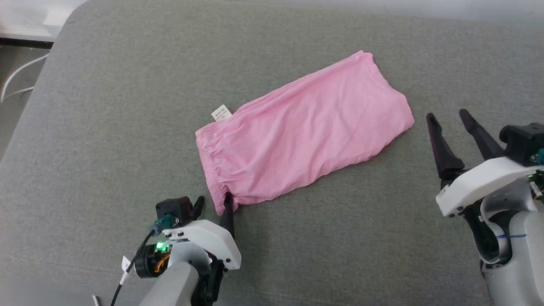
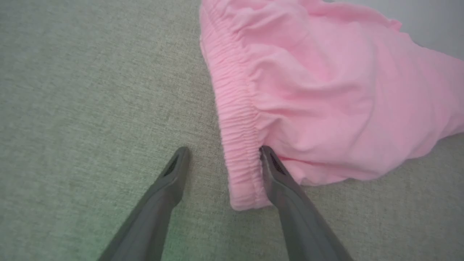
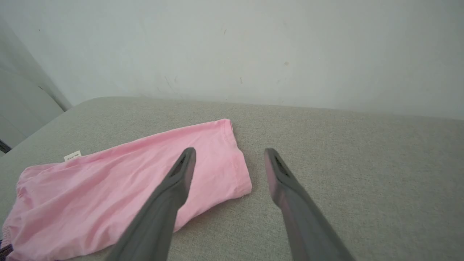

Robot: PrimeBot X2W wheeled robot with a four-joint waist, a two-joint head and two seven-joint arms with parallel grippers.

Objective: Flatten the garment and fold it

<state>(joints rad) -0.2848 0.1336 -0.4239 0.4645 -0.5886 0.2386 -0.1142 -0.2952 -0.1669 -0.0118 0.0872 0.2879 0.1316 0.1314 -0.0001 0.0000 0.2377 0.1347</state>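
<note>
Pink garment (image 1: 304,131) lies on grey cushion (image 1: 127,106), long axis 8-to-2 o'clock in head view: waistband (image 1: 210,165) w/ white tag (image 1: 221,113) at 8, leg hem at 2. Left gripper (image 1: 213,199), jaws wide, straddles waistband's near corner. Right gripper (image 1: 446,114), also wide & empty, at 3 o'clock, near hem.

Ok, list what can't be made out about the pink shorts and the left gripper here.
- Small white tag: print too small, head view.
- Light pink cloth shorts: lower layers hidden by the top layer, head view.
- Left gripper: its dark finger covers any contact with the elastic waistband, left wrist view.
</note>
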